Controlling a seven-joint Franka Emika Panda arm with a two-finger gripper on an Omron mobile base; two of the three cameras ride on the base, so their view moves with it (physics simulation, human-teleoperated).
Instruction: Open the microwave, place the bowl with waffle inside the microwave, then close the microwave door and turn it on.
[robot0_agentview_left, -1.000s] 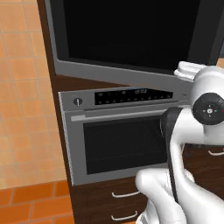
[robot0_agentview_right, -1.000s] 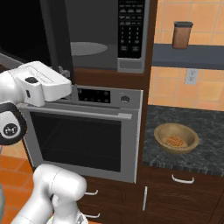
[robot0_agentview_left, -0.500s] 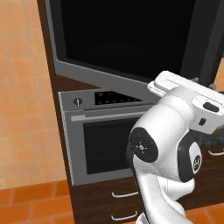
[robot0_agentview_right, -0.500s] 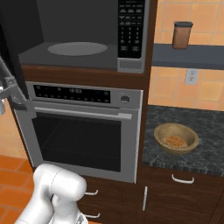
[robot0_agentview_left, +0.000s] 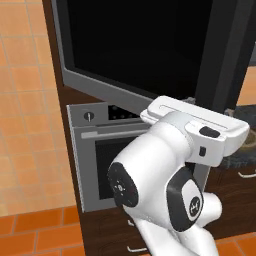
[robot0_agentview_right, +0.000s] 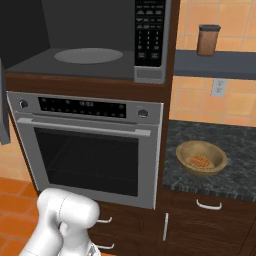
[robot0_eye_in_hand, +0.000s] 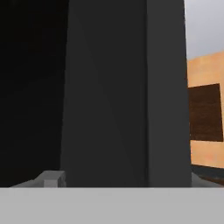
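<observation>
Swinging wider than before, the microwave door (robot0_agentview_left: 135, 45) stands open; claw state cannot be told.

It was a home kitchen. A built-in microwave (robot0_agentview_right: 90, 42) sat in dark wood cabinetry, its door (robot0_agentview_left: 135, 47) swung open to show the round plate inside, with a keypad (robot0_agentview_right: 150, 27) at its right. Directly below was a steel oven (robot0_agentview_right: 87, 147) with knobs and a glass window. To the right, a dark speckled stone surface (robot0_agentview_right: 240, 165) carried a wooden bowl (robot0_agentview_right: 201, 157), above drawers with metal pulls (robot0_agentview_right: 209, 205). Orange tiles (robot0_agentview_left: 25, 100) covered the walls, a jar (robot0_agentview_right: 208, 40) stood on a shelf (robot0_agentview_right: 215, 64), and an outlet (robot0_agentview_right: 217, 87) was set below it.
</observation>
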